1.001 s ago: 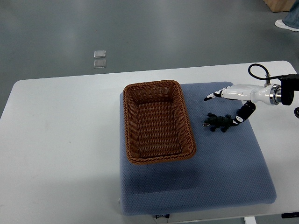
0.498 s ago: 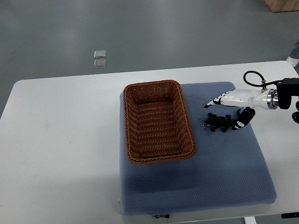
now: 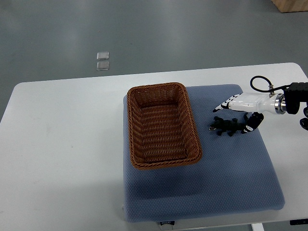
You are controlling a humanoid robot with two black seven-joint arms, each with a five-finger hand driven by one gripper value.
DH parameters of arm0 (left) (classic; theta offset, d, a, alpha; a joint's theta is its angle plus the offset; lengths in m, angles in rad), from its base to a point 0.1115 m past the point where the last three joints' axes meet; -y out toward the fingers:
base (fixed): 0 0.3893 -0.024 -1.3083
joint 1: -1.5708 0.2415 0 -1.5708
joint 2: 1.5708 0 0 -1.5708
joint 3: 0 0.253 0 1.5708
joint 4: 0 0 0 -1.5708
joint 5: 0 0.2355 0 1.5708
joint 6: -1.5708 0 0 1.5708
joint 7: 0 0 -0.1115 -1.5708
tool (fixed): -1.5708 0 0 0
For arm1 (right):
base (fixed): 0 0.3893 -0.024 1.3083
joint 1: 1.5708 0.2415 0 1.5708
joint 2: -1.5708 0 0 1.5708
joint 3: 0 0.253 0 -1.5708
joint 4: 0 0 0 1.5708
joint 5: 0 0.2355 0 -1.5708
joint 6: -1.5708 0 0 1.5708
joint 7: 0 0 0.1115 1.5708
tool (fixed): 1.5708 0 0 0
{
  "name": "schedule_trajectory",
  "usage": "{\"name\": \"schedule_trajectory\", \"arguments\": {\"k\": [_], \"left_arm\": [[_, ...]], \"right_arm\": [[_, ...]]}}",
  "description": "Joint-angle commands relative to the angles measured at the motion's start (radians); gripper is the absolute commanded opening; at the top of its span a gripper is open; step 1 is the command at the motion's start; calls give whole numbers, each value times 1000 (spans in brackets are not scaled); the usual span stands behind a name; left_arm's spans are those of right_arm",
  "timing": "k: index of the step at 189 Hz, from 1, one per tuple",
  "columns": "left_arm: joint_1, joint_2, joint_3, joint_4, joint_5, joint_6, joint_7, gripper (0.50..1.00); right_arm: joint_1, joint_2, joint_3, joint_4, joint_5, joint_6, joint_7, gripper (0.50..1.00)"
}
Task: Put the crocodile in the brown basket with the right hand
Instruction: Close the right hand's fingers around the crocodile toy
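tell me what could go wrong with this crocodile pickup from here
The right hand is open over the crocodile's tail end, not its middle, so a grasp there may let the toy swing or slip. The toy is small and lies flat on the soft blue mat, so fingertips may snag fabric. The brown basket rim could catch it if carried low.

No text or label can be read.

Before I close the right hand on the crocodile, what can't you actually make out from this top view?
- Whether the right hand touches the crocodile: the steep view gives no height.
- The crocodile's tail end: the thumb covers it.
- The crocodile's detail: too small and dark.
- The right arm past the wrist: cut by the right edge.
- The brown basket floor along the near wall: partly hidden.
- The left arm: not in view.
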Motion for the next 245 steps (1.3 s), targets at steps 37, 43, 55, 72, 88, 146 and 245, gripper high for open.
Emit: {"name": "schedule_trajectory", "arguments": {"k": [37,43,55,72,88,146,245], "left_arm": [[0,0,0,0,0,0,0,1000],[0,0,0,0,0,0,0,1000],[0,0,0,0,0,0,0,1000],[0,0,0,0,0,0,0,1000],[0,0,0,0,0,0,0,1000],[0,0,0,0,0,0,0,1000],[0,0,1,0,0,0,0,1000]], "right_arm": [[0,21,-15,-22,-8,-18,0,907],[0,24,-17,-24,-8,-19,0,905],[0,24,-17,-30,-8,-19,0,899],[0,24,-17,-32,-8,-19,2,889],[0,26,-17,-33,-8,-19,0,879],[0,27,-35,-42,-8,-19,2,872],[5,39,-35,-55,-8,-19,-2,842]]}}
